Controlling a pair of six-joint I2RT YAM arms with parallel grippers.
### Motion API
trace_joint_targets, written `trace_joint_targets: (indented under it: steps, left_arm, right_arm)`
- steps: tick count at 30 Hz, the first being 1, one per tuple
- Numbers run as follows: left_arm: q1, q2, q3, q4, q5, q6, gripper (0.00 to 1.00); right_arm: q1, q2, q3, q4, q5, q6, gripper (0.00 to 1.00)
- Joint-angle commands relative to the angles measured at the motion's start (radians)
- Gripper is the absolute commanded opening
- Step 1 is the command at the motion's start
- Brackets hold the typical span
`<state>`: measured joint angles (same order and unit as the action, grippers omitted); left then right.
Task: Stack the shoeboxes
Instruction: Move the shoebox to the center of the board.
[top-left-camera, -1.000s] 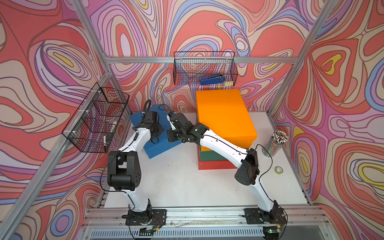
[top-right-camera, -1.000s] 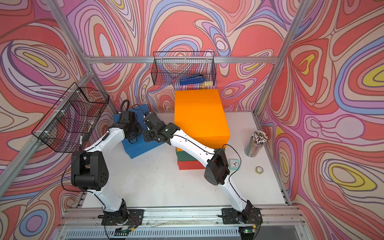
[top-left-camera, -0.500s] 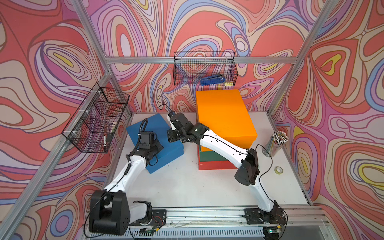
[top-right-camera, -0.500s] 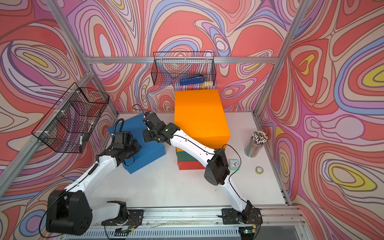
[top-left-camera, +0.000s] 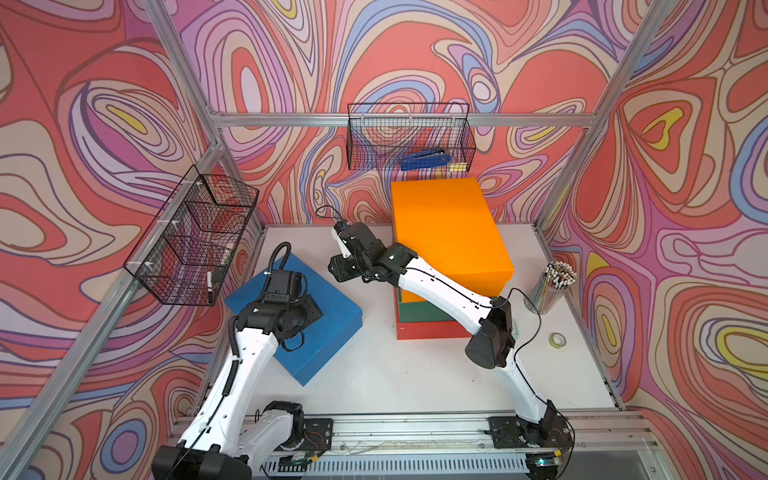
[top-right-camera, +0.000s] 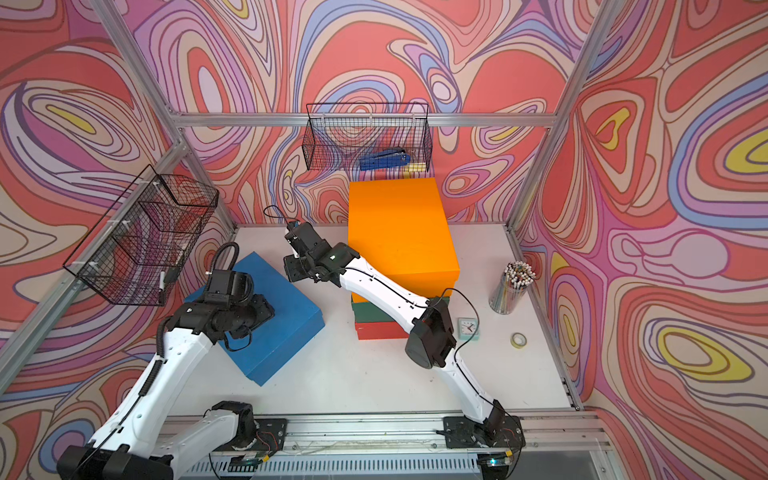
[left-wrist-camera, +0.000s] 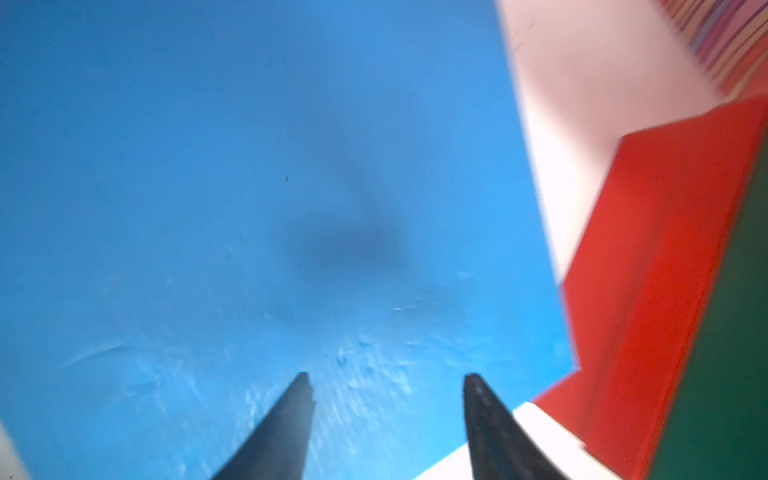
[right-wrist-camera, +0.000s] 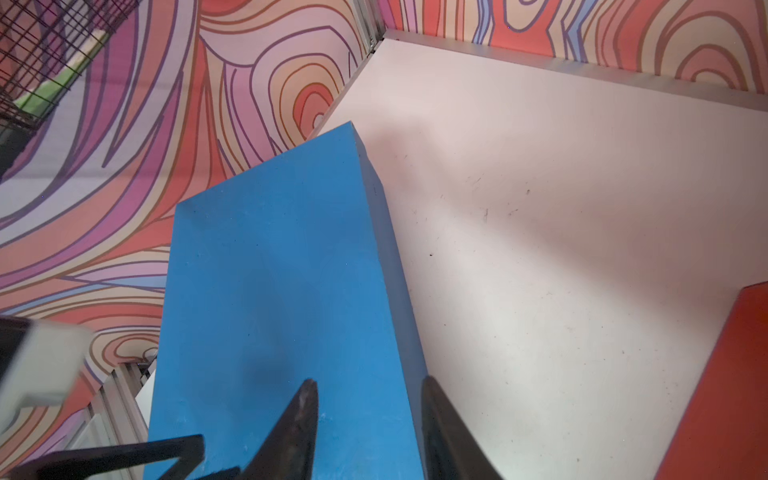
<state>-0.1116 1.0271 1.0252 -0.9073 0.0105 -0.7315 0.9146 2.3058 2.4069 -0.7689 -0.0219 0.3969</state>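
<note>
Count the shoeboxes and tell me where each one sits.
4. The orange box tops a stack, with the dark green box under it and the red box at the bottom; the blue box lies on the table beside that stack. None looks hidden.

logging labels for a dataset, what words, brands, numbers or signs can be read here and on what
No text can be read anywhere.
blue shoebox, orange shoebox, dark green shoebox, red shoebox: plain, no print.
small clock: dial marks too small to read.
blue stapler in the back wire basket: no brand legible.
</note>
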Motion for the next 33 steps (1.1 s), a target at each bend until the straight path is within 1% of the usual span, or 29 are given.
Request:
trace_joint_targets:
  steps: [1,4,6,8,10,12,14,17,21,28,31,33]
  left_arm:
    - [-0.002,-0.021,0.107,-0.152,-0.077,0.017,0.81]
    - [0.000,-0.041,0.154,-0.235,-0.158,0.005,0.88]
    - [0.005,-0.056,0.153,-0.296,-0.216,-0.030,0.93]
    - [0.018,-0.076,0.126,-0.333,-0.254,-0.057,0.99]
    - [0.039,-0.092,0.094,-0.345,-0.268,-0.068,1.00]
    - [0.064,-0.106,0.069,-0.347,-0.260,-0.074,1.00]
    - [0.083,-0.118,0.055,-0.340,-0.248,-0.073,1.00]
    - [0.101,-0.124,0.042,-0.340,-0.249,-0.081,1.00]
    - [0.132,-0.120,0.012,-0.337,-0.250,-0.080,1.00]
    - [0.240,-0.118,-0.072,-0.267,-0.143,-0.037,1.00]
    - [0.278,-0.115,-0.090,-0.247,-0.112,-0.019,1.00]
    - [0.283,-0.111,-0.085,-0.246,-0.117,-0.016,1.00]
  right_arm:
    - [0.019,0.075,-0.029,-0.008,0.045,-0.055,0.48]
    - [0.038,0.074,-0.018,-0.008,0.073,-0.095,0.53]
    - [0.044,0.078,-0.003,-0.022,0.085,-0.111,0.56]
    - [0.070,0.068,-0.005,-0.030,0.151,-0.149,0.58]
    - [0.110,0.046,-0.027,-0.015,0.252,-0.201,0.60]
    - [0.142,0.023,-0.042,-0.001,0.305,-0.240,0.61]
    - [0.154,0.011,-0.037,-0.003,0.299,-0.242,0.62]
    - [0.155,0.010,-0.034,-0.017,0.247,-0.220,0.63]
    - [0.155,0.054,-0.034,-0.039,0.203,-0.197,0.66]
    - [0.146,0.081,-0.113,0.013,0.239,-0.157,0.79]
    - [0.116,0.080,-0.154,0.047,0.178,-0.111,0.83]
    - [0.096,0.068,-0.201,0.084,0.150,-0.083,0.88]
